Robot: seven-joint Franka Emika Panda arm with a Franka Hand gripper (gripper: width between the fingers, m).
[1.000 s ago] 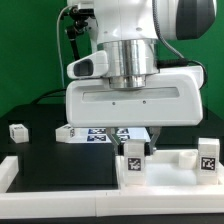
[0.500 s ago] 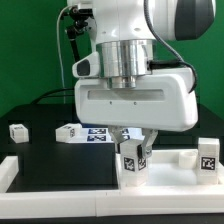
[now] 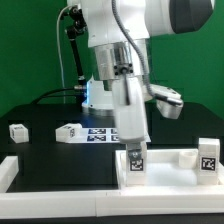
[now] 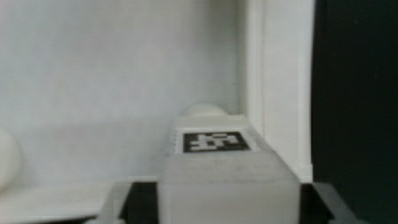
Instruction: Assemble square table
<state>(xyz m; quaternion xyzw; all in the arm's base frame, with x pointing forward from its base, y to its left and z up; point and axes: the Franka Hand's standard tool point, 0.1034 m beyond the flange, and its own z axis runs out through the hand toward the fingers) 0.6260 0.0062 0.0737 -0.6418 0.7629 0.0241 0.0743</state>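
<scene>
Green curtain hangs behind a black desk (image 3: 50,160), and from my station the exterior view shows the white arm reaching down in the middle. Its hand (image 3: 133,148) is turned edge-on to me and clenched around a first leg (image 3: 134,170), a short white block held upright with its tagged face toward the camera. That block stands at the end of the white table top (image 3: 168,176) nearer the exterior view's left. I cannot tell whether its foot is seated in the top or only touching it.

A second leg (image 3: 208,160) stands upright at the exterior view's far right, on the same top and well apart from the held one. Behind the arm the marker board (image 3: 100,136) lies flat on the desk. A third leg (image 3: 68,132) lies on its side just beside the board, toward the exterior view's left. A fourth leg (image 3: 17,130) sits alone further that way. A white border bar (image 3: 60,200) runs along the near edge of the desk.

On the wrist view I look along the first leg (image 4: 222,180), which fills the middle. Grey fingers (image 4: 139,205) flank it closely on both sides. Its black-and-white tag (image 4: 215,141) faces me. Beyond it spreads the pale table top (image 4: 107,70), and a dark strip of desk (image 4: 356,100) runs alongside. A small rounded white bump shows just past the leg's end, too blurred for me to name.
</scene>
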